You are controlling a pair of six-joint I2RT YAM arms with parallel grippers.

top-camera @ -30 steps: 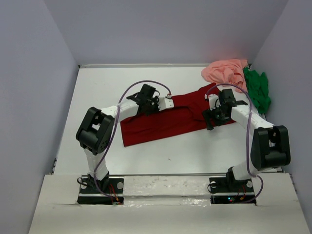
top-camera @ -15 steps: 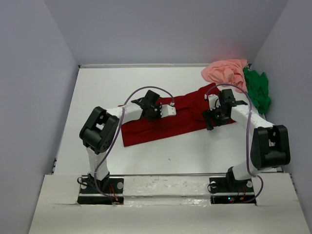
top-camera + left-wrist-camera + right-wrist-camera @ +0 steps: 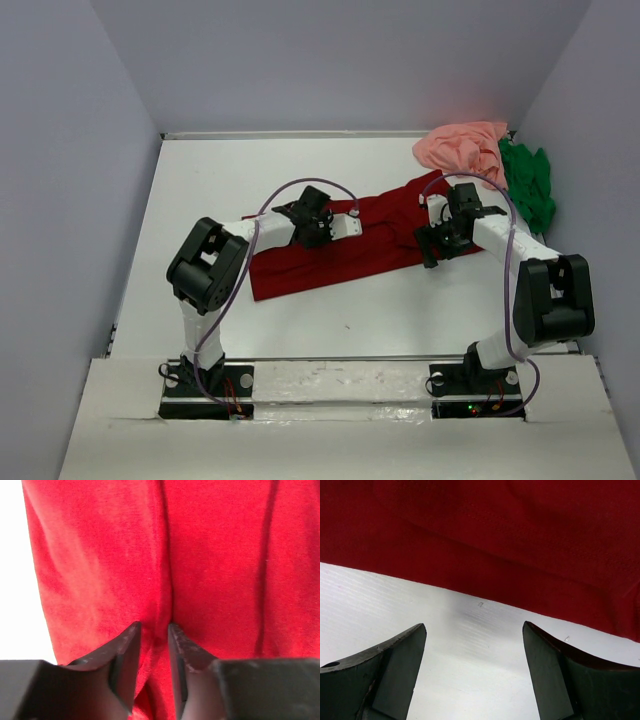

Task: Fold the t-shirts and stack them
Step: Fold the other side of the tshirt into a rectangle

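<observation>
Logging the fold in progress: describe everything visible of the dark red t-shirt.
The dark red t-shirt is soft plain cloth, lying flat as a long slanted band on the white table, lightly creased. A raised ridge of it runs into the left pincer; the right pincer hangs open at its near edge.

I can read no writing anywhere in my three views. No print, label or brand mark shows on the dark red t-shirt [image 3: 385,245], the salmon pink t-shirt [image 3: 462,145] or the bright green t-shirt [image 3: 528,180], and the white tabletop [image 3: 250,170] carries no legible number or sign.
</observation>
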